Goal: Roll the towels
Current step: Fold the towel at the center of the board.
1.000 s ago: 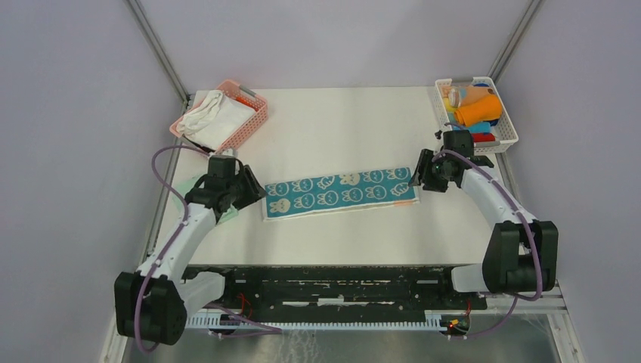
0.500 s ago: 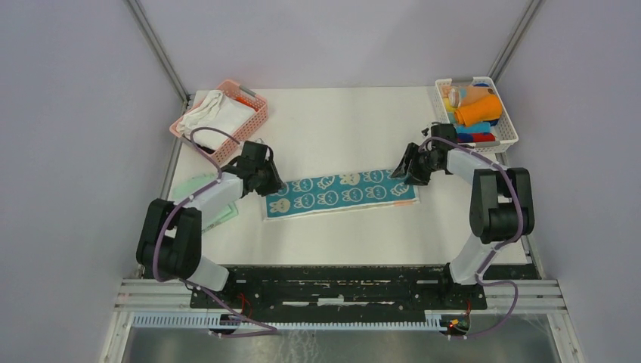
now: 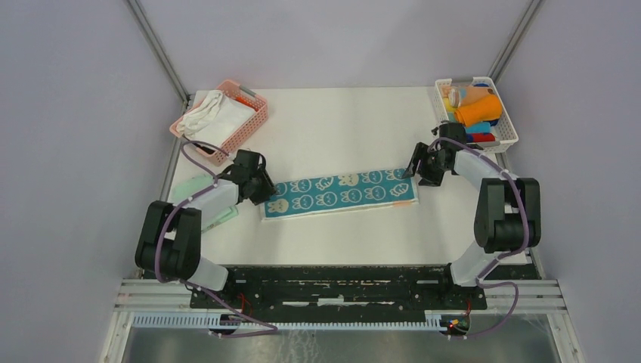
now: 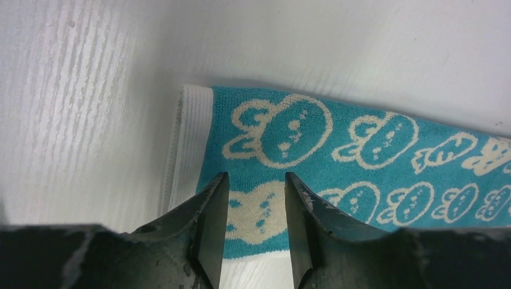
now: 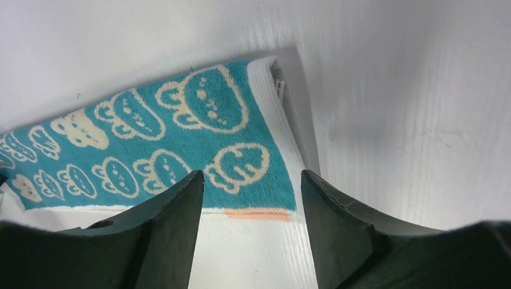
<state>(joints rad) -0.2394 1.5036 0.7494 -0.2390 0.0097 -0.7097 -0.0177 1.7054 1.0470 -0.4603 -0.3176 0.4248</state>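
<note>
long teal terry towel with cream bunny print (image 3: 340,194) lies flat, nine to three o'clock. left gripper (image 4: 256,180) spread over its nine o'clock end, right gripper (image 5: 251,177) spread wide at three, nothing pinched. rolling not begun, i'd say; next, pinch an end, curl it over.

Left arm (image 3: 212,198): white moulded links between bulky black joint housings, black wrist block. Right arm (image 3: 478,170): same build and colours.

A thin purple cable (image 3: 183,155) loops loose off the left arm. A second purple cable (image 3: 516,296) trails by the right base.

Left jaws, wrist view: two flat matte-black blades, inner edges scuffed grey, surfaces scratched and pitted. Right jaws, wrist view: broader, curved, smoother black, with only faint hairline scratches.

Both bases are bolted to a long black mount plate (image 3: 332,281), slotted, with white scuffing along its length.
</note>
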